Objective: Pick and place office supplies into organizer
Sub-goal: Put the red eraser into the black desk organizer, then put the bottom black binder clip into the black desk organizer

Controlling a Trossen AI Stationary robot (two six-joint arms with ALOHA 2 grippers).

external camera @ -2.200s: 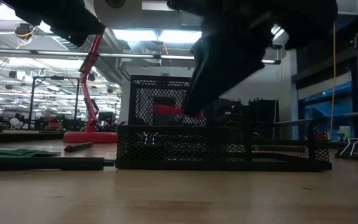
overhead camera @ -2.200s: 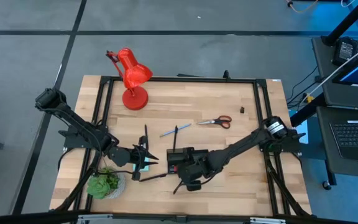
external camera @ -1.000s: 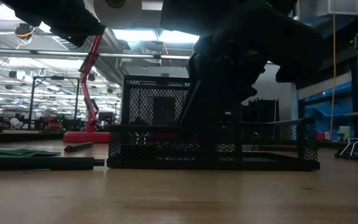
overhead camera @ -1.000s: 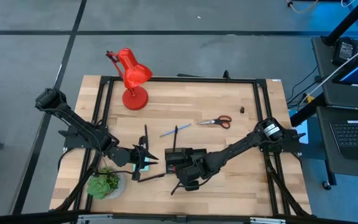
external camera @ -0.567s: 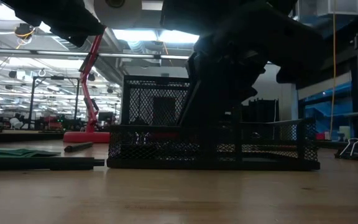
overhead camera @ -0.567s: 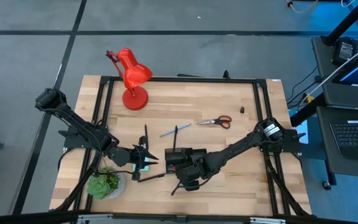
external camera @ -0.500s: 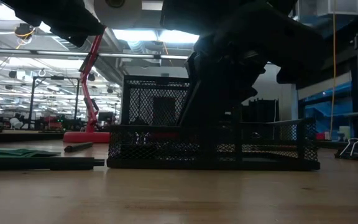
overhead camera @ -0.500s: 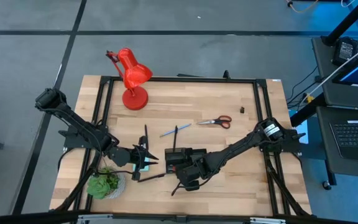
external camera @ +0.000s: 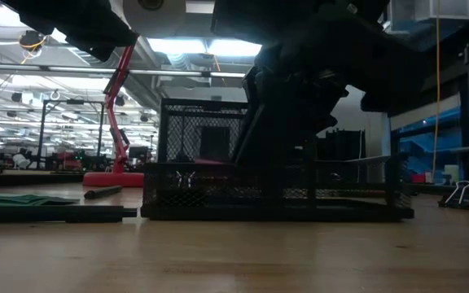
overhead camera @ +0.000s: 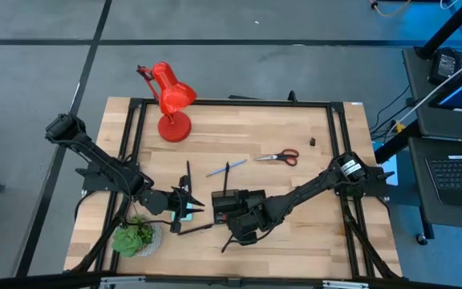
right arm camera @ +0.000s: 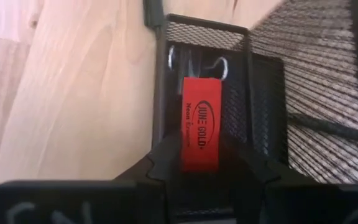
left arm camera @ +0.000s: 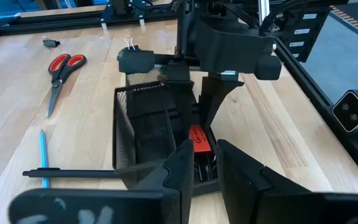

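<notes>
The black mesh organizer [overhead camera: 233,201] stands on the table at near centre. A small red piece [right arm camera: 201,124] lies in its narrow end compartment [left arm camera: 197,138], next to some clips. My right gripper [right arm camera: 202,165] reaches down into that compartment from the table's right, open, with a finger on either side of the red piece's end. My left gripper [left arm camera: 205,165] hangs open and holds nothing just left of the organizer [overhead camera: 189,201], above a light blue notepad [overhead camera: 184,212]. My right gripper has its fingers [right arm camera: 163,163] close beside the red piece's end [right arm camera: 201,163], slanting down from the table's right. The piece lies in the compartment. Whether the fingers touch it, I cannot tell.
Red-handled scissors [overhead camera: 278,157], a light blue pen [overhead camera: 215,170] and black pens [overhead camera: 188,172] lie beyond the organizer. A black clip [overhead camera: 312,142] sits at the far right. A red lamp [overhead camera: 169,100] stands far left and a potted plant [overhead camera: 135,237] near left.
</notes>
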